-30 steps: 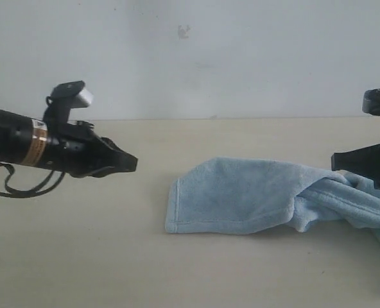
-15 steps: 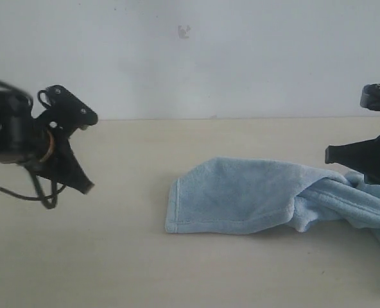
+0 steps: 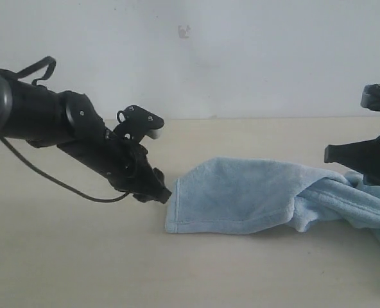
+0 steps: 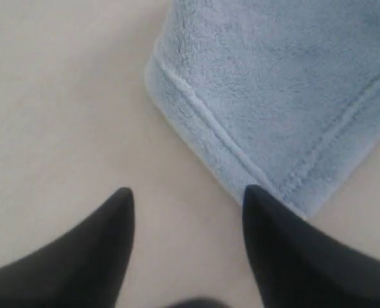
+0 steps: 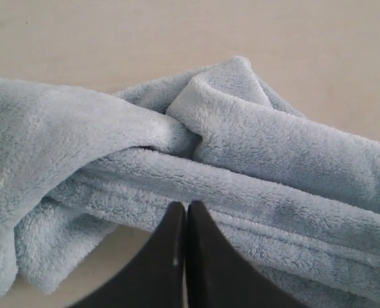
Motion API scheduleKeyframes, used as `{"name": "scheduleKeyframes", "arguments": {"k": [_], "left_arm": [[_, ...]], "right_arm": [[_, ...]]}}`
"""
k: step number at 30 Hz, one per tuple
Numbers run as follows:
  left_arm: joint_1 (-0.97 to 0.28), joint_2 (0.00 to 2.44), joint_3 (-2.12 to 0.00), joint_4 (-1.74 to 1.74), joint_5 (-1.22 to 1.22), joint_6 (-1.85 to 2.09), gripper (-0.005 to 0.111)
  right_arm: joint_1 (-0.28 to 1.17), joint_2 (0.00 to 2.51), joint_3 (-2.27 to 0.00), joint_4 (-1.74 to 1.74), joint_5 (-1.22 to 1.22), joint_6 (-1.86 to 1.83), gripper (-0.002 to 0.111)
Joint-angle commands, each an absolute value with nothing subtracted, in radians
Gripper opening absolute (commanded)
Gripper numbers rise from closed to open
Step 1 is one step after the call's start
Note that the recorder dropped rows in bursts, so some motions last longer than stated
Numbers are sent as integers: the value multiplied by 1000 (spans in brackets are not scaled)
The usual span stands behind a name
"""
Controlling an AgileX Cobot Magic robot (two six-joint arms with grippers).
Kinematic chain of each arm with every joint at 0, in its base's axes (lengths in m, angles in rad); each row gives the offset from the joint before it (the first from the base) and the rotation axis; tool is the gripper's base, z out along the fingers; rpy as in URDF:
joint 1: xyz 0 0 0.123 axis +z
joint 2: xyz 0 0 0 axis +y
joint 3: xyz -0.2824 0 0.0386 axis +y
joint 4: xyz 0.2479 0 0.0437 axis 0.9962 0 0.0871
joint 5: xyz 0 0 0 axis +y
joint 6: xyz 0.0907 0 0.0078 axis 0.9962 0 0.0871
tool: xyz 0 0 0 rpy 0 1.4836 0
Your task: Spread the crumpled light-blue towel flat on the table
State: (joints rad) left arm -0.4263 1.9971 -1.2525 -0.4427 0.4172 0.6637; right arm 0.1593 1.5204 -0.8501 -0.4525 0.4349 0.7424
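Observation:
The pale-blue towel (image 3: 241, 196) lies on the cream table (image 3: 81, 256), flat at its left end and bunched into thick folds (image 5: 241, 141) at the right. My left gripper (image 3: 162, 194) is low at the towel's left corner, jaws open. In the left wrist view, the left gripper (image 4: 187, 192) has bare table between its fingers, and one fingertip (image 4: 254, 199) is right at the hemmed corner (image 4: 273, 96). My right gripper (image 3: 360, 160) hangs over the bunched part. The right wrist view shows the right gripper (image 5: 185, 206) shut, tips pressed together with no cloth between them.
A plain white wall (image 3: 241, 51) stands behind the table's back edge. The left arm's cable (image 3: 61, 186) loops down near the table surface. Bare table lies in front of the towel and to its left.
My left arm has swung down and to the right, from well left of the towel to its left corner. The right gripper has barely moved. The towel lies as before.

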Motion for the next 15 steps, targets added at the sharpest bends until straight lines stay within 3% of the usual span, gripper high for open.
{"name": "scheduleKeyframes", "arguments": {"k": [1,7,9,11,15], "left_arm": [[-426,2110,-1362,-564,477,672,60],[-427,2211,-1401,-561,537,683,59],[-429,2211,-1401,-561,545,704,49],[-429,2211,-1401,-563,577,728,8],[-429,2179,-1401,-542,579,737,4]], "right_arm": [[160,1518,-850,-451,430,741,0],[160,1518,-850,-451,419,741,0],[160,1518,-850,-451,406,741,0],[160,1518,-850,-451,403,741,0],[160,1518,-850,-451,407,741,0]]}}
